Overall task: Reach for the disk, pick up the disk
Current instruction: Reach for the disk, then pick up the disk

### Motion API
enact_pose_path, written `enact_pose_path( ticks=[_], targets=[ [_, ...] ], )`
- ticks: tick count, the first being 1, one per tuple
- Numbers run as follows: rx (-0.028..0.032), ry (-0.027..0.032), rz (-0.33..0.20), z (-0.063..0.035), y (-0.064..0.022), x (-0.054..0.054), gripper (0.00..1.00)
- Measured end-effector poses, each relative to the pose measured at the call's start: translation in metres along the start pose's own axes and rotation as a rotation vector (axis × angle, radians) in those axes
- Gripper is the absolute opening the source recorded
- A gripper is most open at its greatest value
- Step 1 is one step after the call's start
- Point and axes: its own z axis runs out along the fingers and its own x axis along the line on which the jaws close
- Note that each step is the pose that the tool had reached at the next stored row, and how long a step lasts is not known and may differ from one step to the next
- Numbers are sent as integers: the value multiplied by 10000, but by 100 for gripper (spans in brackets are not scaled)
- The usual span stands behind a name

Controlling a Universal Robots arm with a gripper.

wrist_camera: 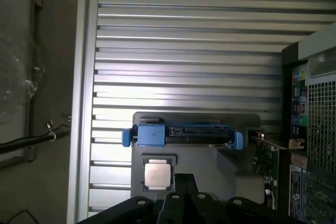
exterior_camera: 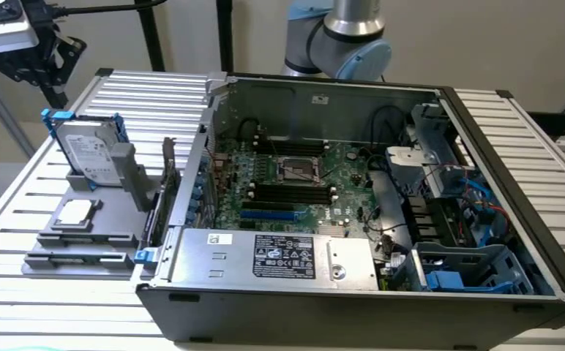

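Hovering above upright disk (exterior_camera: 89,150) in grey holder (exterior_camera: 116,219): claw (wrist_camera: 185,184) closed, empty, well apart from disk.

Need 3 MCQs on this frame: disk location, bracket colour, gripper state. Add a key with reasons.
1. Where is the disk?
A. flat on the motherboard
B. upright in the grey holder beside the computer case
C. held up in the air

2. What colour is the disk's bracket?
A. red
B. blue
C. yellow

3. The gripper is:
A. shut, holding nothing
B. shut on the disk
C. open wide

Key:
1 B: it stands on edge in the holder, to the exterior view's left of the case.
2 B: blue edging shows in both views.
3 A: the fingers meet, clear of the disk.
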Motion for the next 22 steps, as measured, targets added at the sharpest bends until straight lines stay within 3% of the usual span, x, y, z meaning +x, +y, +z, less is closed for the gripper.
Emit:
enact_pose_path(
  ticks=[6, 10, 22],
  targets=[
    [6, -27, 0, 11, 153, 202, 11],
    [68, -24, -1, 15, 276, 222, 11],
    [70, -24, -1, 16, 279, 222, 11]
  ],
)
